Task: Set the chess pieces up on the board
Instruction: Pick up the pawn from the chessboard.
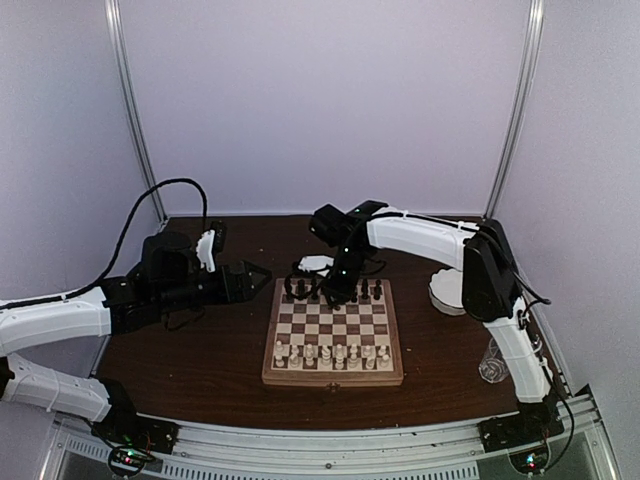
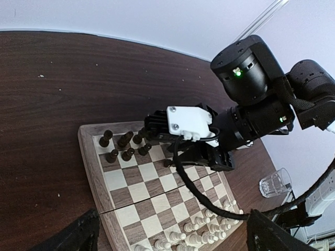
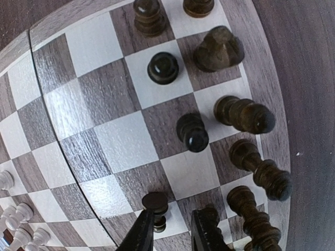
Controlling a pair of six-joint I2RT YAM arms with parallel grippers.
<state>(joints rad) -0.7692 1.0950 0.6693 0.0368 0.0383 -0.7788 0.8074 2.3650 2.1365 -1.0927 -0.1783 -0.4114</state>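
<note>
The board (image 1: 333,376) lies mid-table with cream-white chess pieces (image 1: 330,353) in its two near rows and dark chess pieces (image 1: 372,290) along the far rows. My right gripper (image 1: 335,292) hangs low over the far rows. In the right wrist view its jaws (image 3: 172,230) stand apart around a dark pawn (image 3: 156,202). The pawn lies on its side on a light square against the left finger (image 3: 141,232), with a gap to the other finger. More dark pieces (image 3: 220,49) stand around it. My left gripper (image 1: 250,275) hovers open and empty left of the board (image 2: 86,157).
A white scalloped bowl (image 1: 447,290) sits right of the board behind the right arm. A clear glass (image 1: 492,362) stands near the right arm's base, also seen as the glass (image 2: 275,183) in the left wrist view. A black cable (image 2: 209,201) from the right wrist droops over the board.
</note>
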